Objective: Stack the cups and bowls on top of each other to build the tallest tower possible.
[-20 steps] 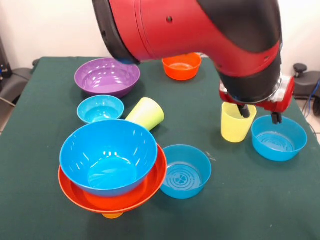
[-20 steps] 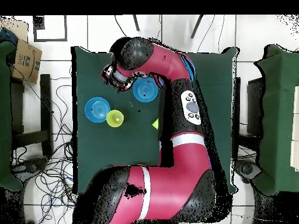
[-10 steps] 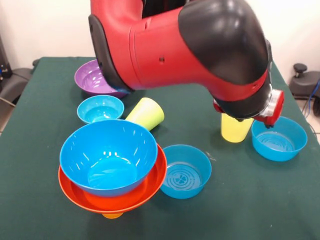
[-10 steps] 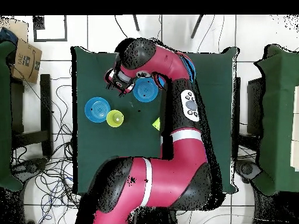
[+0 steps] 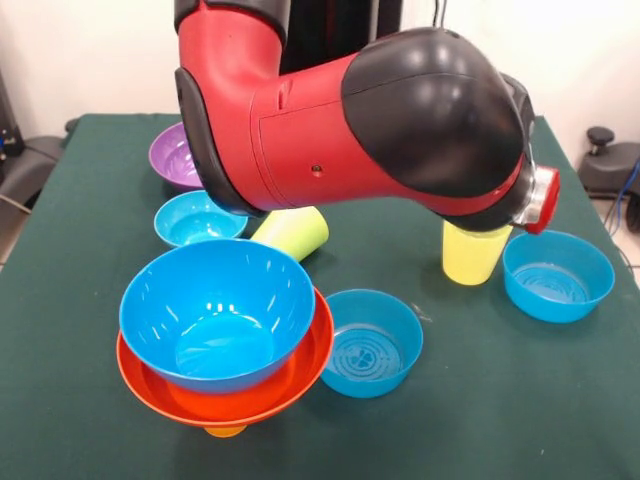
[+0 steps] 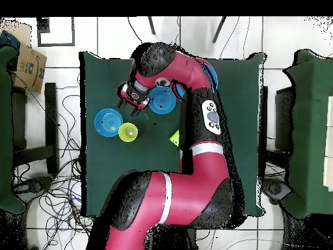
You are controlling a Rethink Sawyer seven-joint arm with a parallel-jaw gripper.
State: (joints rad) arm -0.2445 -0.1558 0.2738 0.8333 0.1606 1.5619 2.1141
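Jaws near yellow cup; apart.

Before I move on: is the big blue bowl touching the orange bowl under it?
Touching. The front view shows the big blue bowl nested inside the orange bowl, sitting on it.

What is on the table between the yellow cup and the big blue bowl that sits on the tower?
In the front view, a medium blue bowl stands upright between the yellow cup and the big blue bowl, close beside the tower.
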